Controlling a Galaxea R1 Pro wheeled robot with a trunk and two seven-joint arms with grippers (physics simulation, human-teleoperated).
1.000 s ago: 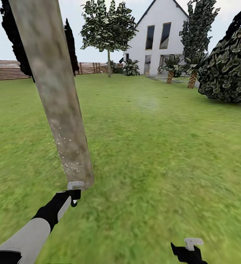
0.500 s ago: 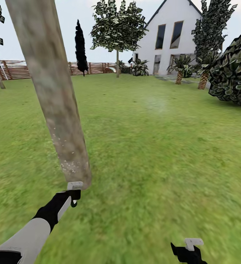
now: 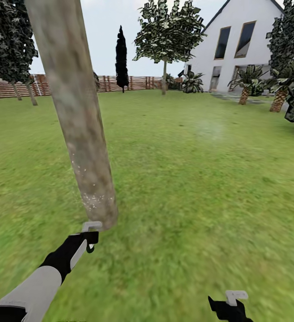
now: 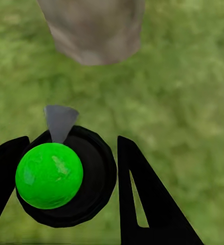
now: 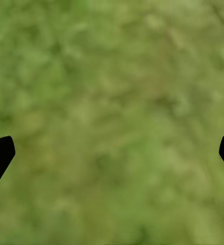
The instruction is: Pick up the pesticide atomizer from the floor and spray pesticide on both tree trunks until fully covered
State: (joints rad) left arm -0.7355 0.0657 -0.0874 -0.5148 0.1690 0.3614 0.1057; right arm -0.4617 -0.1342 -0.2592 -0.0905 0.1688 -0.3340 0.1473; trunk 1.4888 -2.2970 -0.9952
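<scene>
A wide green lawn runs back to a brown slatted fence at 12 o'clock and a white house at 1 o'clock. The pesticide atomizer sits in the left gripper, whose dark fingers press against its round black body from both sides; a green ball shows on top, and the pale grey nozzle points at the trunk's base. In the head view the left gripper's pale bracket shows at 7 o'clock, just beside the foot of the near tree trunk, probably held so close so the spray lands on the bark; pale specks already dot the lower trunk. A second tree stands well apart at 12 o'clock. The right gripper, at 5 o'clock, hangs low over the grass with its fingers spread and nothing between them, apparently idle.
</scene>
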